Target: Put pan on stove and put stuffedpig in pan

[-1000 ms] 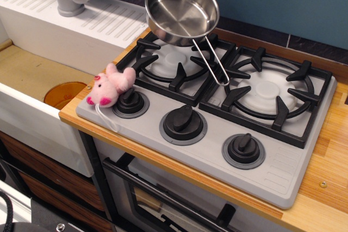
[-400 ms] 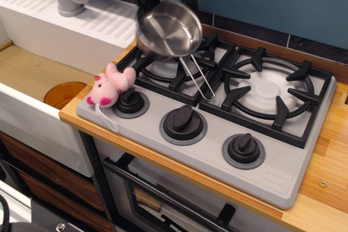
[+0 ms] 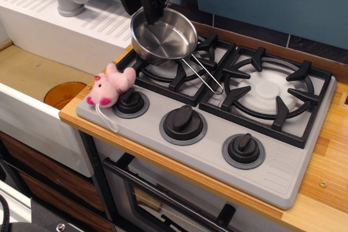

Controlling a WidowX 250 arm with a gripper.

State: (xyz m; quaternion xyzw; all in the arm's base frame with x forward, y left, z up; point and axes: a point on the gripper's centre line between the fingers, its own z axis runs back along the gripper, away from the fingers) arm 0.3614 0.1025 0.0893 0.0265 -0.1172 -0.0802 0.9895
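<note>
Steel pan (image 3: 163, 39), released at its far rim by the open gripper (image 3: 149, 12), rests on the stove's (image 3: 272, 172) left grate. Pig (image 3: 110, 84) lies at eight o'clock.
</note>
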